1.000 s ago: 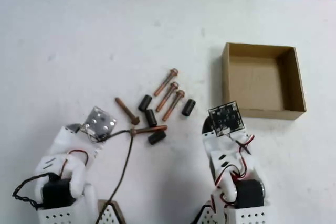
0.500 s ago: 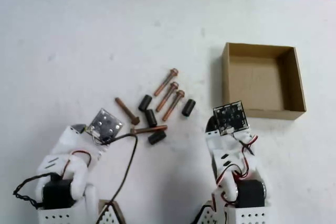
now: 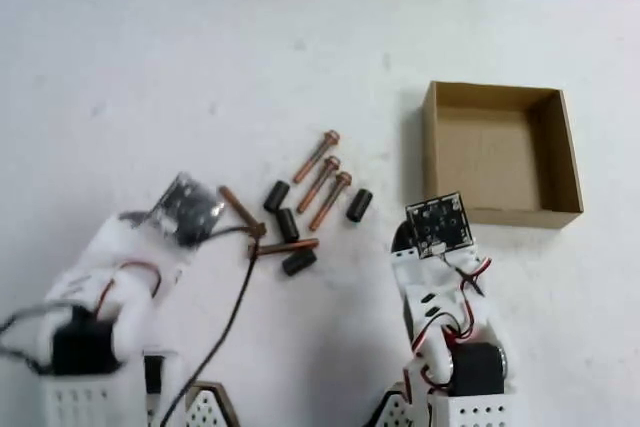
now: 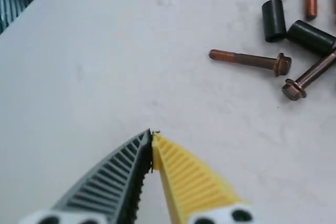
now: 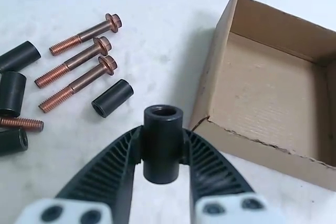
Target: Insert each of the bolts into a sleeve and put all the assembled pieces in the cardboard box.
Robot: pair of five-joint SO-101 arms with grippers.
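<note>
While the left fingers meet empty, the right fingers clamp an upright sleeve between them.

Each bolt is copper-coloured metal, slightly shiny, threaded at one end. Each sleeve is smooth matt black, plastic-like. The cardboard box is brown, rough and fibrous. The table is matt white.

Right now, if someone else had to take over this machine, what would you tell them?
Left end effector: shut, empty, above the table, short of the bolts.
Right end effector: shut on one upright sleeve, near the box.
Five bolts and four loose sleeves lie on the table; the box is empty.
Done: one sleeve picked up.
Left: insert all five bolts, box every piece.
</note>
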